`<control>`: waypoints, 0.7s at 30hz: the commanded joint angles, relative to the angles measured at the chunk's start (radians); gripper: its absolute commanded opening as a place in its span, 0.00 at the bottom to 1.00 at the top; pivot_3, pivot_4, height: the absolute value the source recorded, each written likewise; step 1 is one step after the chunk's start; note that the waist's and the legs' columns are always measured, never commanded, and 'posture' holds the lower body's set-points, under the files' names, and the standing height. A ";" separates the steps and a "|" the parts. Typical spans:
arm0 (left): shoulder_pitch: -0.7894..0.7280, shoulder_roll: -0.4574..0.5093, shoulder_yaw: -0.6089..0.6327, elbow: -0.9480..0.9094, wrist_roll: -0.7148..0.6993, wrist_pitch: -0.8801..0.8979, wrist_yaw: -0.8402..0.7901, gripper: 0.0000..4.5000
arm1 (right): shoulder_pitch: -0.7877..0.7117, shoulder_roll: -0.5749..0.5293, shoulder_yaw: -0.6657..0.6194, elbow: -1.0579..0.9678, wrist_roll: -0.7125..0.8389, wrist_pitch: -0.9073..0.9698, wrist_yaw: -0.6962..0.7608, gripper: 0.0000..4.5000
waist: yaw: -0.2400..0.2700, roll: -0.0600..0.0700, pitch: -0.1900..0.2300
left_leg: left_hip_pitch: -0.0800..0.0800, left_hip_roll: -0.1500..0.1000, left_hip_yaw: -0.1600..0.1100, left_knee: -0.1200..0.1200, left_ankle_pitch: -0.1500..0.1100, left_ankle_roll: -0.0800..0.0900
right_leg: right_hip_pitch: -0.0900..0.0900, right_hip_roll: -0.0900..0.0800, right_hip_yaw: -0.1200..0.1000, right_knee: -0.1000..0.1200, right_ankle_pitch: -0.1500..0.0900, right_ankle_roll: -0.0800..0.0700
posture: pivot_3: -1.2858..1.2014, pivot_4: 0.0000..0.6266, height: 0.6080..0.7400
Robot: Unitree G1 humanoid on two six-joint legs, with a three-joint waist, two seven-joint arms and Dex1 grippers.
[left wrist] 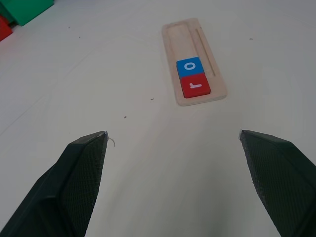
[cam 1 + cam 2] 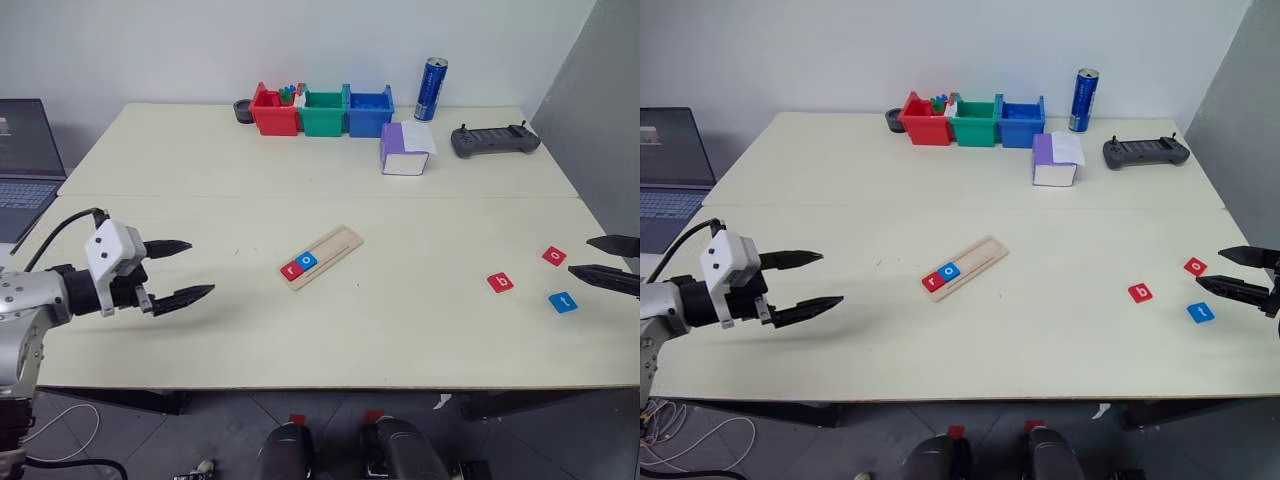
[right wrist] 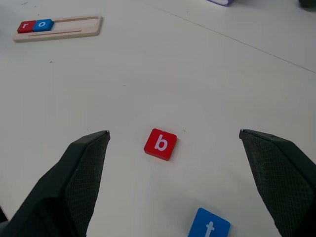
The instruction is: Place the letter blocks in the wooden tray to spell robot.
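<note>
Wooden tray (image 2: 323, 256): holding two letter blocks, red r (image 2: 292, 269) and blue o (image 2: 307, 261).
Loose blocks: three lying apart — red b (image 2: 500, 283), red o (image 2: 554, 256), blue t (image 2: 563, 302).
Left gripper (image 2: 182, 271): gaping wide, empty.
Right gripper (image 2: 606, 262): gaping wide, empty.

My surface (image 2: 250, 180) looks like a smooth, matt, cream laminate with a few faint specks. The wooden tray (image 2: 340, 243) is pale, unvarnished-looking wood, matt, with a fine groove along it. The letter blocks look like smooth plastic with a slight sheen: a red r (image 1: 194, 86) and a blue o (image 1: 189, 66) in the tray, a red b (image 3: 160, 143) and a blue t (image 3: 209, 228) on the surface. My left end effector (image 2: 180, 271) has black fingers (image 1: 74, 182) with a finely textured, matt inner face; my right end effector (image 3: 173, 185) looks the same. The bins (image 2: 322, 112) are glossy moulded plastic, and the can (image 2: 431, 89) is shiny blue metal.
</note>
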 commanded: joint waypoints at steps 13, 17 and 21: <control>0.039 -0.054 -0.009 -0.087 0.002 0.005 0.038 1.00 | -0.016 0.020 0.026 -0.169 0.044 0.043 -0.003 0.99 | 0.000 0.000 0.000 | 0.000 0.000 0.000 0.000 0.000 0.000 | 0.001 0.000 0.000 0.000 0.000 0.000 | 0.52 0.24 1.00; 0.071 -0.147 -0.071 -0.112 0.051 -0.018 0.116 1.00 | -0.007 0.095 0.090 -0.391 0.096 0.118 -0.055 0.99 | -0.001 0.000 0.000 | 0.000 0.000 -0.001 0.001 0.000 0.000 | 0.001 0.000 0.000 0.000 0.000 0.000 | 0.52 0.24 1.00; 0.046 -0.250 -0.132 -0.100 0.096 -0.031 0.200 1.00 | -0.035 0.189 0.156 -0.544 0.128 0.183 -0.141 0.99 | 0.001 0.000 -0.001 | 0.000 0.000 -0.003 0.002 0.000 0.000 | 0.002 0.000 -0.002 0.001 0.001 0.001 | 0.52 0.24 1.00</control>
